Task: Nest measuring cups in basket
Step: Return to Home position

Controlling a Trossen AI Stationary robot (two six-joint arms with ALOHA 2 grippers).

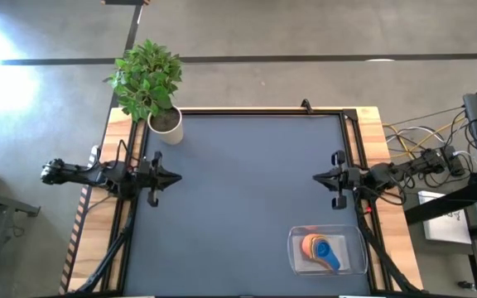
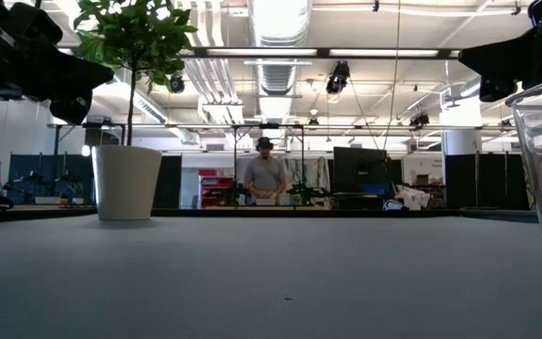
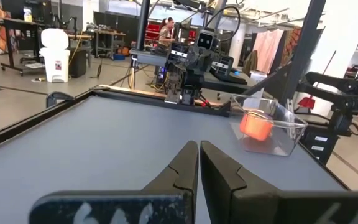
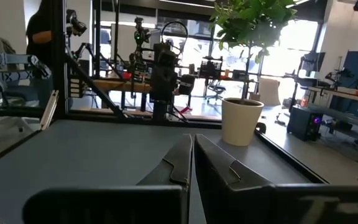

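The measuring cups (image 1: 320,247) sit nested in the basket (image 1: 356,260), lower right. Both closed tight and empty, the left pincer (image 1: 176,176) and right pincer (image 1: 315,176) hover mid-frame; settle home slowly, clear of the basket

- Basket (image 1: 355,248): shallow, clear, rectangular with rounded corners, standing upright on the desk (image 1: 238,190) near its right edge, at the near corner.
- Measuring cups (image 1: 320,249): 1 stack inside the basket, toward its left half. An orange-red cup (image 1: 309,244) is underneath, with a blue cup (image 1: 330,253) set in it. The other colours cannot be told.
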